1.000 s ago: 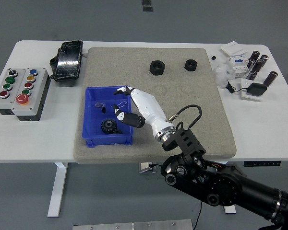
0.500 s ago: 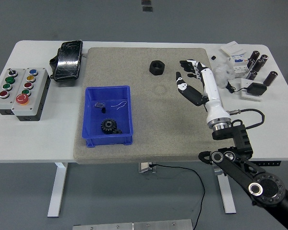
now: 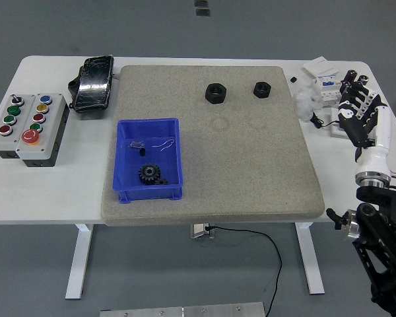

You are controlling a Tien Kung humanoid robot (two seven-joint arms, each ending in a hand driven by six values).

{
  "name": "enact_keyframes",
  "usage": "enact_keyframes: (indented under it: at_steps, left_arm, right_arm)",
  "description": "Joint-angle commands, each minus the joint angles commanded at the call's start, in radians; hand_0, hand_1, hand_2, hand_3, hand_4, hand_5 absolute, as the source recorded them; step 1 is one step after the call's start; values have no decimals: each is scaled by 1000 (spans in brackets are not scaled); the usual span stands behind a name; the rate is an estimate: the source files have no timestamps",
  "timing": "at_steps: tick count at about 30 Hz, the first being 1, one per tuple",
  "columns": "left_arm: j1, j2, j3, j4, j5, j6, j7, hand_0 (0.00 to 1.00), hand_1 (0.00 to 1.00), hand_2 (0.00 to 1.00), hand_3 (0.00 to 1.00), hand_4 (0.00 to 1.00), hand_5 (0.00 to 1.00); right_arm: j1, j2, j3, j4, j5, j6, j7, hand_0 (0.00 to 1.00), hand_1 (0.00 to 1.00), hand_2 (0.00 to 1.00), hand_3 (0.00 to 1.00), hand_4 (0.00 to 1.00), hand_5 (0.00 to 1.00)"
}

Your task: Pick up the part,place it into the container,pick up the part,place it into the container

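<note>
Now the right hand (image 3: 362, 113) hangs at the table's (image 3: 53, 191) right edge, over the clutter at 3 o'clock, off the grey mat (image 3: 251, 172); its fingers (image 3: 354, 99) are spread and relaxed, holding nothing. Most of the mat lies bare between the blue container (image 3: 122, 165) at 9 o'clock and that hand. Two black nut-shaped parts sit on the mat toward 12 o'clock: the larger nut (image 3: 216, 92) and the smaller nut (image 3: 262, 89), apart from each other and well clear of the fingers, to their 9 o'clock. Inside the container lies a black gear (image 3: 149, 174) near its front wall. A button box (image 3: 28, 127) stands at the table's left edge
</note>
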Motion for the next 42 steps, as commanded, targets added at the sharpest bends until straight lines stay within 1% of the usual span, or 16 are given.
enact_keyframes:
  at_steps: [4, 8, 11, 17, 22, 24, 33, 40, 42]
  left_arm:
    - [-2, 3, 1, 0, 3, -1, -3, 664, 629, 574, 614, 687, 355]
    - [-5, 3, 10, 0, -4, -2, -9, 663, 630, 573, 614, 688, 355]
    - [-2, -3, 14, 0, -12, -1, -12, 663, 630, 573, 614, 688, 355]
    - [7, -17, 9, 0, -13, 0, -10, 663, 630, 573, 614, 689, 356]
    - [3, -18, 18, 0, -22, 1, -16, 663, 629, 573, 614, 689, 356]
    - [0, -18, 19, 0, -24, 1, -17, 662, 629, 572, 614, 689, 356]
    - [-2, -21, 15, 0, -21, 2, -15, 662, 629, 572, 614, 690, 355]
    - [-2, -25, 15, 0, -28, 5, -15, 662, 629, 572, 613, 690, 357]
    - [-3, -26, 16, 0, -30, 5, -15, 662, 629, 572, 613, 690, 357]
  right_arm:
    - [-8, -3, 57, 12, 2, 1, 3, 663, 695, 700, 682, 590, 226]
    - [-19, -4, 91, 23, 3, 1, 8, 662, 694, 699, 682, 591, 226]
    - [-24, -2, 106, 29, 1, 1, 13, 662, 694, 699, 682, 591, 226]
    - [-35, 3, 128, 44, 5, 0, 27, 664, 690, 699, 681, 596, 229]
    - [-42, 7, 144, 46, 20, 2, 37, 662, 686, 699, 680, 602, 234]
    - [-40, 10, 147, 46, 22, 2, 39, 650, 685, 699, 680, 615, 248]
    - [-29, 16, 152, 42, 27, 4, 39, 651, 683, 697, 679, 618, 250]
    - [-32, 17, 162, 25, 60, 14, 51, 647, 681, 697, 678, 620, 252]
    - [-29, 18, 162, 19, 83, 23, 65, 647, 681, 697, 678, 620, 252]
